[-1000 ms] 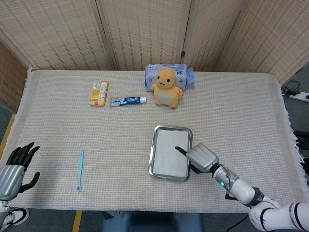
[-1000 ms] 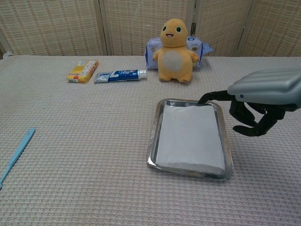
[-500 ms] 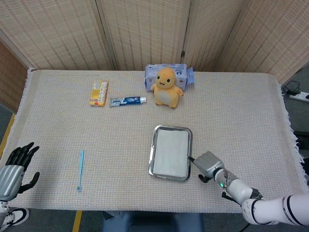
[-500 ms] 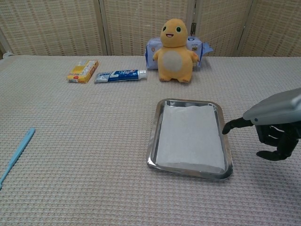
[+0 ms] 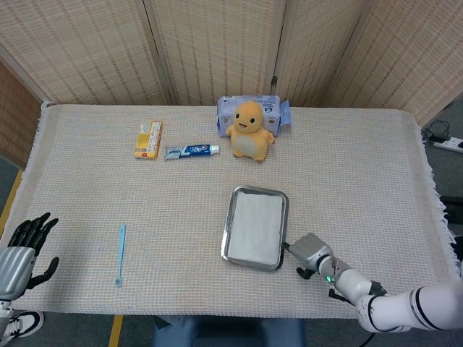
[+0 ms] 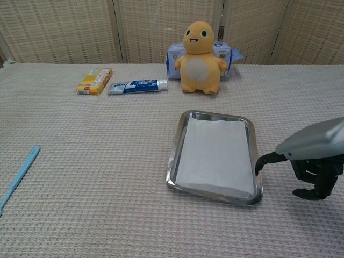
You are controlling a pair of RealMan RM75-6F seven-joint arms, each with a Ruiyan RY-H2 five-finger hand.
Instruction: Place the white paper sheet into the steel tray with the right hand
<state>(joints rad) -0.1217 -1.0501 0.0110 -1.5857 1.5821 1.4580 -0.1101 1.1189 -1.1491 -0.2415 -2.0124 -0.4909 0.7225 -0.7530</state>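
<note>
Nearest the robot, right hand [image 6: 314, 161] is sitting just right of the steel tray [image 6: 173, 161], holding nothing; one dark fingertip is reaching to the tray's right rim, the rest curling loosely under. Left hand [image 5: 22, 249] is idling over the table's near left corner, fingers spread, empty. White paper sheet [image 6: 216, 155] is lying flat inside the tray, long axis running near-to-far with the tray's. Judging it light, limp, slippery on steel: pinch a free edge or corner.

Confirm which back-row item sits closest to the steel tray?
The orange plush toy, directly behind the steel tray; the toothpaste tube and yellow box lie further left.
</note>
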